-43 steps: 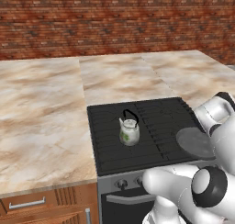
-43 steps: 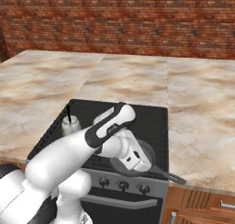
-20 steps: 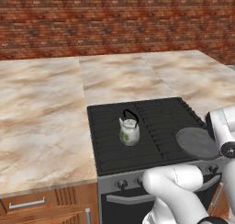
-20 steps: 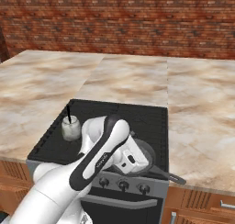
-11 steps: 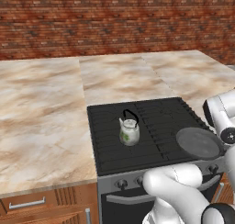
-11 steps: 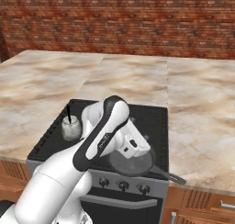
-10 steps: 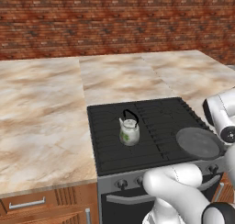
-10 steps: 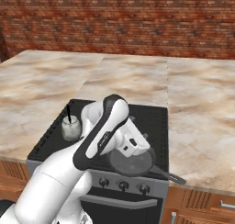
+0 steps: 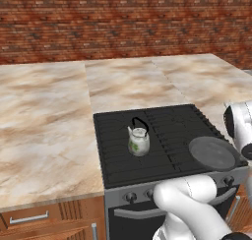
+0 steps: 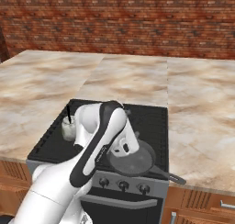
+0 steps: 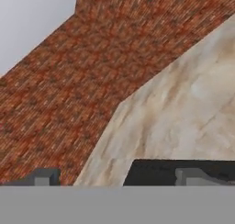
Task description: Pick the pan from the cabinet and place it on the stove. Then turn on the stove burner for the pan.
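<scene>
The dark grey pan lies flat on the front right burner of the black stove, its long handle pointing out past the front right corner. In the left base view the pan sits at the stove's right front. My hand is well above the pan and back from it, towards my base, and holds nothing. In the hand view my gripper is open, its fingertips far apart with only counter and brick wall beyond. Wooden cabinets are in view below the counter.
A small whitish kettle with a black hoop handle stands on the stove's left middle burner. Round knobs line the grey front above the oven door. Marble counter surrounds the stove, with a brick wall behind.
My hand has risen off the pan and tilted upward; the arm has drawn back towards my base. The pan and the kettle stay where they were.
</scene>
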